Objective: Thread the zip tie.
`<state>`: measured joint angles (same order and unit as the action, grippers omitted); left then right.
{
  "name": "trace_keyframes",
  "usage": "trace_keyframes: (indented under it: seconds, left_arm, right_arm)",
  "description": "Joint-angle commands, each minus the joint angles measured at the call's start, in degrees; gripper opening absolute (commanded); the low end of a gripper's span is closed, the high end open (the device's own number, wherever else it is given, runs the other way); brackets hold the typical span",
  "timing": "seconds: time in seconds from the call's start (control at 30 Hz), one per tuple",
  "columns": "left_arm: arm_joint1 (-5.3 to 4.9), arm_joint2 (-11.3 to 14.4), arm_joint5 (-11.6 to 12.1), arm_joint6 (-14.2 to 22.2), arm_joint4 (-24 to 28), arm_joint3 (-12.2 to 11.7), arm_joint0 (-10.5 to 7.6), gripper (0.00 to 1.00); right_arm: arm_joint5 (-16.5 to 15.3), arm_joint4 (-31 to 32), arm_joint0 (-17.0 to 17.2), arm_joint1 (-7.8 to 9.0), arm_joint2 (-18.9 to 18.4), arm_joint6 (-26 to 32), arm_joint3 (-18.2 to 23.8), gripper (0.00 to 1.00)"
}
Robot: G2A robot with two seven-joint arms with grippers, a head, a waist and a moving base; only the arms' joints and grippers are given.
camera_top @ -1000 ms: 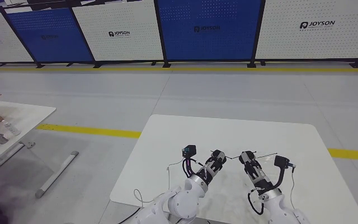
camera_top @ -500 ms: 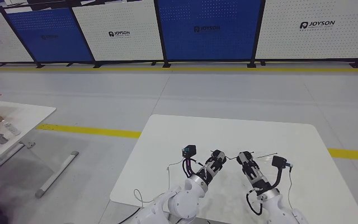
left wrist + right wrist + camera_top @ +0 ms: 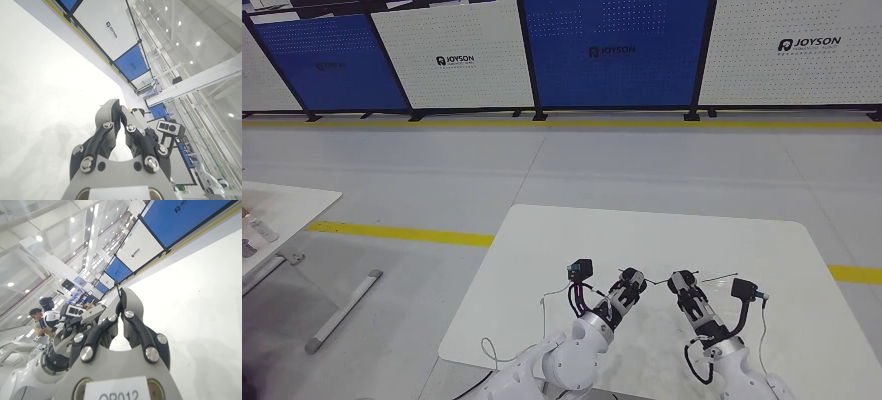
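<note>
over the near part of the table (image 3: 642, 235), the right claw (image 3: 121, 295) pinches a black zip tie (image 3: 118, 288); the left claw (image 3: 120, 108), just beside it, is pressed together.

Right tool (image 3: 679, 278) and zip tie (image 3: 118, 288) about where they were.

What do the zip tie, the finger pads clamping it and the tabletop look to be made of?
Zip tie: thin matte black strip, likely nylon; it stands straight out of the right gripper without drooping.
Pads: dull black with ridges, probably rubber.
Table: smooth plain white with soft shadows, maybe laminate or painted board; the look leaves it open.
</note>
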<state>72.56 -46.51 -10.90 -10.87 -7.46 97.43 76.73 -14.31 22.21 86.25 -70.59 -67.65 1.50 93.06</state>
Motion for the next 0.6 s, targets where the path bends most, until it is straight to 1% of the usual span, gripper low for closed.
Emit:
trace_keyframes:
  seconds: [0.0,0.33,0.57]
  left_arm:
    - [0.06,-0.19,0.12,0.17,-0.21,-0.05,0.12,0.00]
    - [0.43,-0.84,0.18,0.60,-1.63,-0.09,0.61,0.00]
    - [0.50,-0.92,0.22,0.30,-1.61,-0.08,0.69,0.00]
  right_arm:
    - [-0.07,-0.20,0.05,-0.05,-0.05,0.01,-0.02,0.00]
    - [-0.63,-0.43,0.83,-0.17,-1.13,-0.46,0.44,0.00]
    - [-0.03,0.44,0.77,-0.37,-0.57,0.31,0.61,0.00]
